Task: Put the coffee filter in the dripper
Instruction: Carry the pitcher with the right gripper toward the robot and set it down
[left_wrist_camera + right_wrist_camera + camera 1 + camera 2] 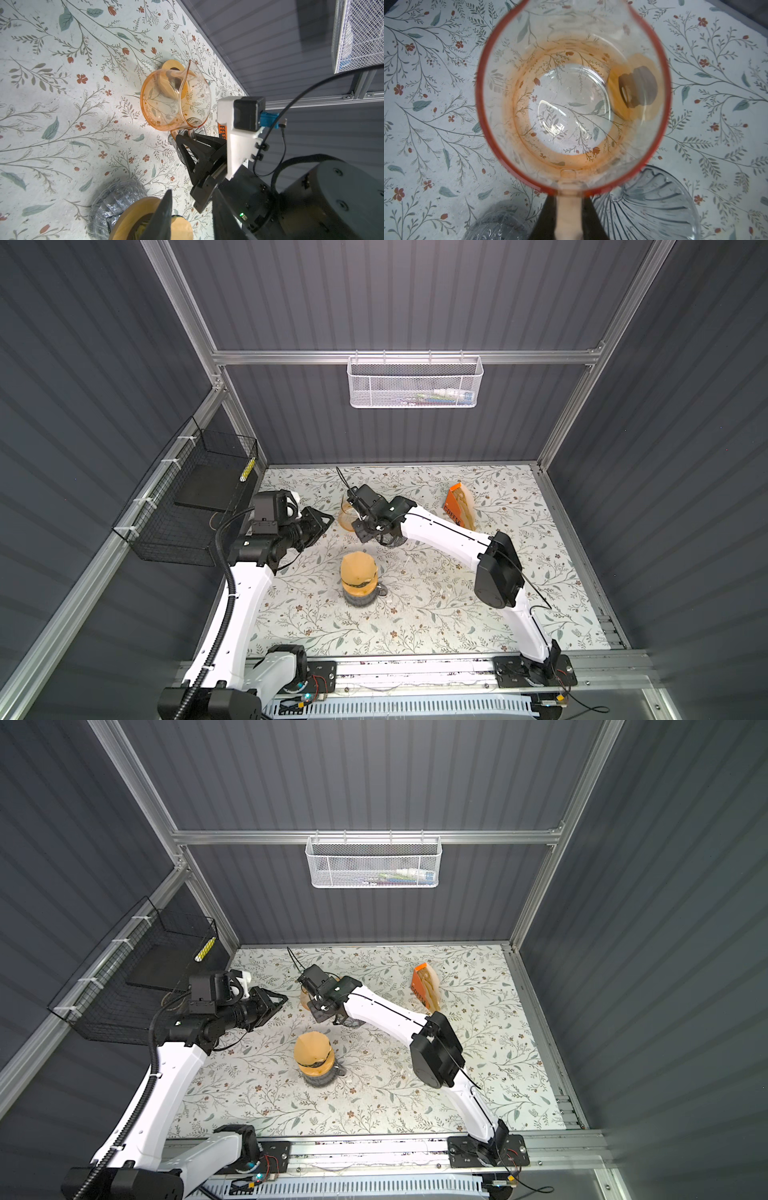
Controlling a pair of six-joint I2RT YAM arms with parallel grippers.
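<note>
**A:** Right gripper point(569, 205), what is it clamped on?

**B:** On the handle point(569, 220) of the orange-tinted glass carafe point(571, 93). The right wrist view shows a dark finger pressed to each side of it. I judge the grip is there to shift or steady the carafe, because it crowds the clear ribbed dripper point(654, 207) just beside it. I cannot tell whether the two touch, nor whether the dripper stands upright. Beyond the carafe a wooden ring point(169, 64) lies flat on the floral mat point(415, 626).

**A:** And the other arm?

**B:** The left gripper point(328, 520) is centre-left in both top views. It hangs over the mat with its jaws partly apart and nothing between them, pointed toward the carafe. It looks idle and free to do the picking.

**A:** So where is the filter?

**B:** What looks like a tan paper filter point(356, 568) sits at the centre of both top views, on top of a wood-collared ribbed glass vessel point(359, 602). It is lower in the frame than both grippers and apart from each; neither touches it. The dripper is up and to the right of it, under the right wrist. Farther back, at the upper right of the mat, an orange box point(454, 506) leans with more tan filters showing. Placement has not begun, by my reading.
</note>
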